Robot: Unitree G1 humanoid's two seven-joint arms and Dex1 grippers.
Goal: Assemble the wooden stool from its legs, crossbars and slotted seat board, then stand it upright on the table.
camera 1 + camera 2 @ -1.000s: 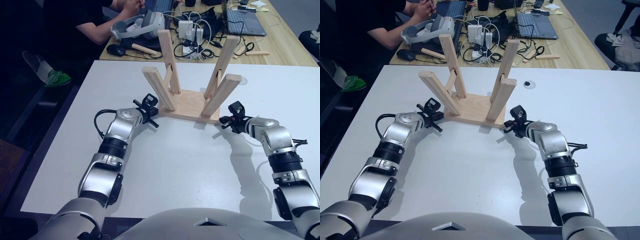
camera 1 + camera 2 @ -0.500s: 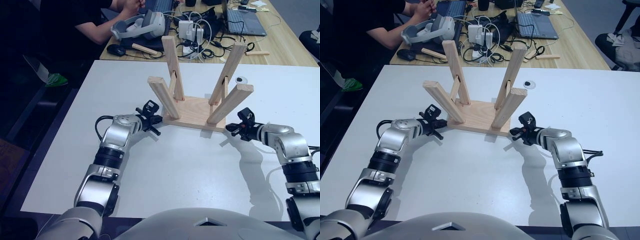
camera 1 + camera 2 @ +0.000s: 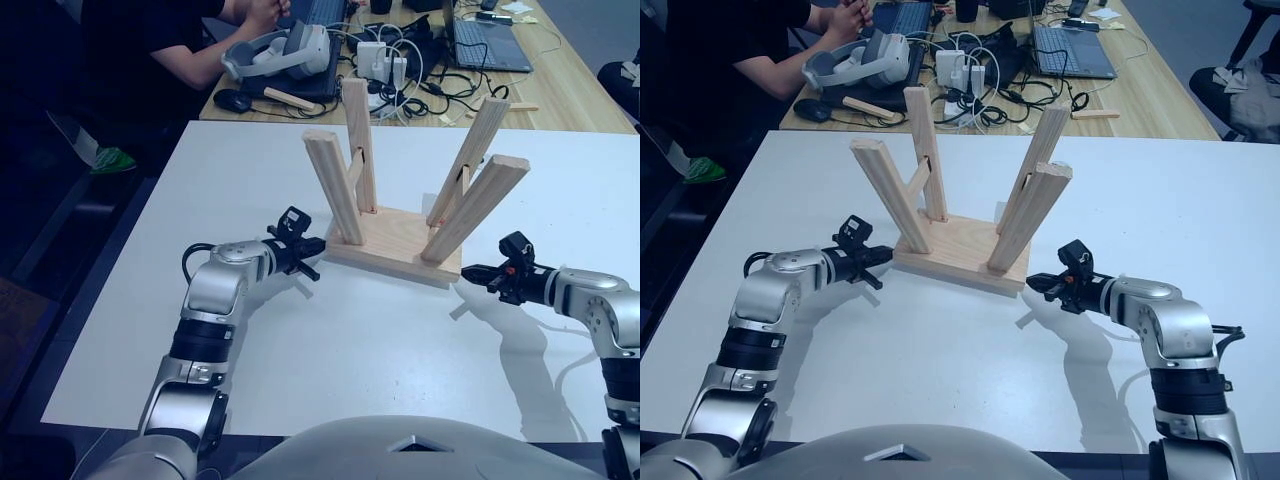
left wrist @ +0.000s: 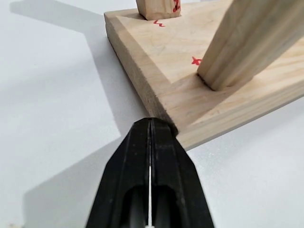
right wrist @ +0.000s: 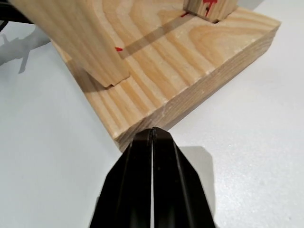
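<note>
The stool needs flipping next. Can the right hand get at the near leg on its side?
Probably yes. The right hand is shut, its tip at the seat board's corner; the leg rises just beyond with nothing between. It would need to open and lift first.

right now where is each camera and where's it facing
Left eye view: head, facing forward and down at the upside-down stool on the table; left arm and right arm show.
Right eye view: beside it, same scene.
Left wrist view: left wrist, facing along the shut left gripper to a stool corner.
Right wrist view: right wrist, facing along the shut right gripper to another stool corner.
</note>
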